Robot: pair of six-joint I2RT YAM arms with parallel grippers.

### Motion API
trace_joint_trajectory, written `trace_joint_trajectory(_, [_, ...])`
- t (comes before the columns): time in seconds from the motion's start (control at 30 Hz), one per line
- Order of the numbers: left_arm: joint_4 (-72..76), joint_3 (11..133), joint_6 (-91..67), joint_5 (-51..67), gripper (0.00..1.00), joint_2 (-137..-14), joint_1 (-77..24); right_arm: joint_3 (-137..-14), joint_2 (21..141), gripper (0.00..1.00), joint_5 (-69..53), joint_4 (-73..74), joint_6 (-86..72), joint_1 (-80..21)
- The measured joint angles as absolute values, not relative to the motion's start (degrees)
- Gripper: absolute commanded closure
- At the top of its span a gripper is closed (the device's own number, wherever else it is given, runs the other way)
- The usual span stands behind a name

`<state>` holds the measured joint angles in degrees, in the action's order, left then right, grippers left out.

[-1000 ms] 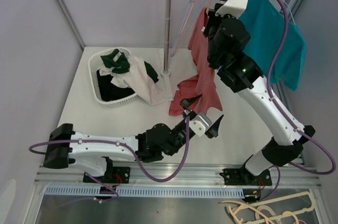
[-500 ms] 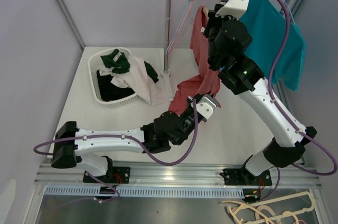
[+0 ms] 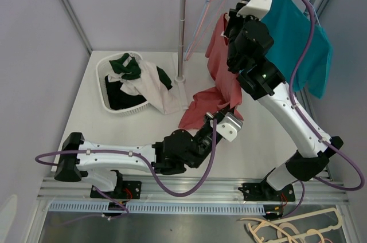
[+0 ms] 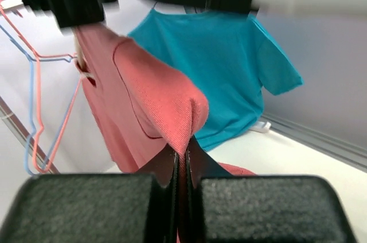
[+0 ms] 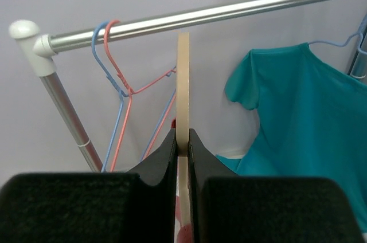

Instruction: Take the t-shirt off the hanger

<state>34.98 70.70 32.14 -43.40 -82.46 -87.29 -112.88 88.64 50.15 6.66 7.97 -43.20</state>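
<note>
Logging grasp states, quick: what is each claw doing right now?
Left claw: closed on the red t-shirt.
Right claw: closed on the beige hanger.

Both arms are the same build. The left arm point(image 3: 114, 154) and right arm point(image 3: 289, 111) have glossy white shells on the long links and chunky black joint housings between them. The matte black jaws look pebbly up close and taper to thin flat tips. A loose purple cable point(image 3: 195, 183) loops along each arm, starting just behind the jaws. The right one has a tiny green light point(image 3: 265, 74) well back from its jaws. Farthest from the jaws, the bases point(image 3: 127, 188) are black with a bit of red wiring.
</note>
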Motion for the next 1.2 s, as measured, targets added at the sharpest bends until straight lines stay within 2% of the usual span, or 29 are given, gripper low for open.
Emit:
trace_joint_trajectory(0.2, [35.4, 71.6, 36.1, -43.9, 0.99, -81.0, -88.8, -107.6, 89.0, 1.0, 48.1, 4.3, 6.2, -40.8])
trace_joint_trajectory(0.47, [35.1, 71.6, 37.9, -44.5, 0.99, -74.8, -92.7, -107.3, 91.0, 1.0, 45.6, 1.8, 4.7, -37.6])
trace_joint_trajectory(0.73, [34.5, 70.3, 36.9, -44.2, 0.99, -72.8, -97.1, -111.3, 94.7, 1.0, 43.5, 1.0, 4.1, -33.4])
trace_joint_trajectory(1.2, [27.3, 63.1, 24.7, -43.4, 0.99, -67.1, -101.5, -119.2, 99.4, 1.0, 40.9, 1.9, 3.4, -29.0])
